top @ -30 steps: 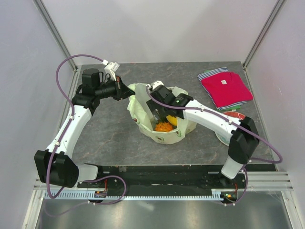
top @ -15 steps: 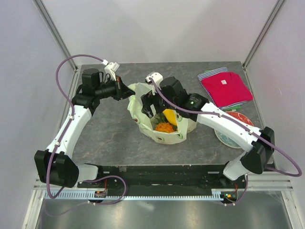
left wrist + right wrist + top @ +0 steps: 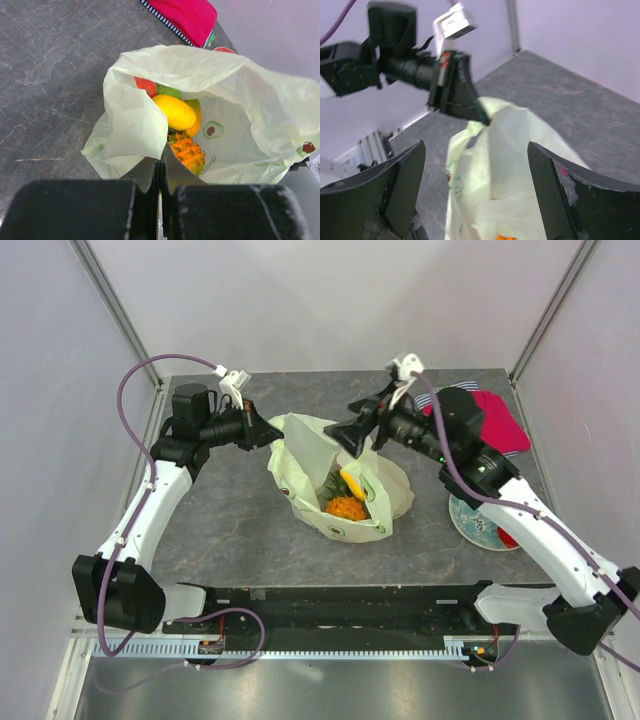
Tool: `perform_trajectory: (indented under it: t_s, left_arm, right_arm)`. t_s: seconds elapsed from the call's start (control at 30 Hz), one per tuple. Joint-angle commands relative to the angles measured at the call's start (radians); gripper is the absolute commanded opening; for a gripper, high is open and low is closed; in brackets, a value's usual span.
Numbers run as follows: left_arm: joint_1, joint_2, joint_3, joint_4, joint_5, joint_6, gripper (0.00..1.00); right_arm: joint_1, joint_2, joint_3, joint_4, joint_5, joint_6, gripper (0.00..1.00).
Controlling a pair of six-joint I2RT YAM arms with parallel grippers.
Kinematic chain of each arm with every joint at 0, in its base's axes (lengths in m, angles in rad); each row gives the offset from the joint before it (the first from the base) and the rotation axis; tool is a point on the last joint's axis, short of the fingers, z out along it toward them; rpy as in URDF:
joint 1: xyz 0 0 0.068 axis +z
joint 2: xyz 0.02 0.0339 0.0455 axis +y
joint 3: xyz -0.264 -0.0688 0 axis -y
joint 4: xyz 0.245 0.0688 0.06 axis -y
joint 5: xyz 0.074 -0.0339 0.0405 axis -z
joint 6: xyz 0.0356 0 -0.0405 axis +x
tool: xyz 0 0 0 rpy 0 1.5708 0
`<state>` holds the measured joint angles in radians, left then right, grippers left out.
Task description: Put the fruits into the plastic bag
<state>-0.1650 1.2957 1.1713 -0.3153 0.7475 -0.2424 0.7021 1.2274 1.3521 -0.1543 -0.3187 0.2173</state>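
The pale-green plastic bag (image 3: 385, 490) stands open mid-table. Inside it lie the orange pineapple (image 3: 345, 507) and the yellow mango-like piece (image 3: 352, 483). In the left wrist view the bag (image 3: 240, 95) also holds a red piece (image 3: 146, 86), a green round fruit (image 3: 170, 92) and an orange-red peach (image 3: 196, 122) beside the mango (image 3: 175, 112) and pineapple (image 3: 189, 151). My left gripper (image 3: 268, 430) is shut on the bag's left rim (image 3: 161, 155). My right gripper (image 3: 340, 418) is open and empty, raised above the bag's far rim (image 3: 477, 195).
A folded red shirt (image 3: 495, 420) lies at the back right, partly behind my right arm. A teal-and-red plate (image 3: 478, 522) sits to the right of the bag, under the right forearm.
My right gripper has come up out of the bag, open. The left gripper has kept its hold on the rim.
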Motion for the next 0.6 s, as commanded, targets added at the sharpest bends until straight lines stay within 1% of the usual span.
perform_trajectory:
  t_s: [0.0,0.03,0.1,0.23,0.3,0.37,0.4,0.43,0.47,0.5,0.57]
  left_arm:
    - [0.004,-0.01,0.002,0.021,0.023,0.003,0.02]
    - [0.004,-0.01,0.002,0.019,0.024,0.003,0.02]
    - [0.004,-0.01,0.004,0.019,0.024,0.003,0.01]
    - [0.004,-0.012,0.004,0.019,0.026,0.006,0.02]
    - [0.004,-0.012,0.004,0.019,0.023,0.008,0.02]
    - [0.004,-0.013,0.004,0.021,0.02,0.008,0.02]
    - [0.004,-0.013,0.002,0.019,0.019,0.009,0.02]
    - [0.004,-0.012,0.002,0.021,0.019,0.009,0.02]
    - [0.004,-0.012,0.001,0.021,0.019,0.006,0.02]
    - [0.004,-0.013,0.002,0.021,0.019,0.006,0.02]
    - [0.004,-0.013,0.002,0.019,0.019,0.006,0.02]
  right_arm:
    - [-0.111,-0.074,-0.05,0.107,0.007,0.077,0.9]
    - [-0.156,-0.083,-0.074,0.108,0.007,0.083,0.9]
    - [-0.194,-0.114,-0.1,0.108,0.021,0.085,0.9]
    - [-0.321,-0.178,-0.177,0.11,0.041,0.106,0.9]
    - [-0.392,-0.226,-0.205,0.108,0.09,0.122,0.9]
    - [-0.446,-0.27,-0.251,0.085,0.15,0.137,0.9]
    - [-0.499,-0.279,-0.277,0.067,0.227,0.164,0.9]
    - [-0.521,-0.287,-0.286,0.043,0.268,0.175,0.9]
    - [-0.542,-0.295,-0.295,-0.018,0.305,0.186,0.9]
    - [-0.579,-0.299,-0.318,-0.048,0.391,0.22,0.9]
    - [-0.611,-0.302,-0.341,-0.143,0.472,0.255,0.92]
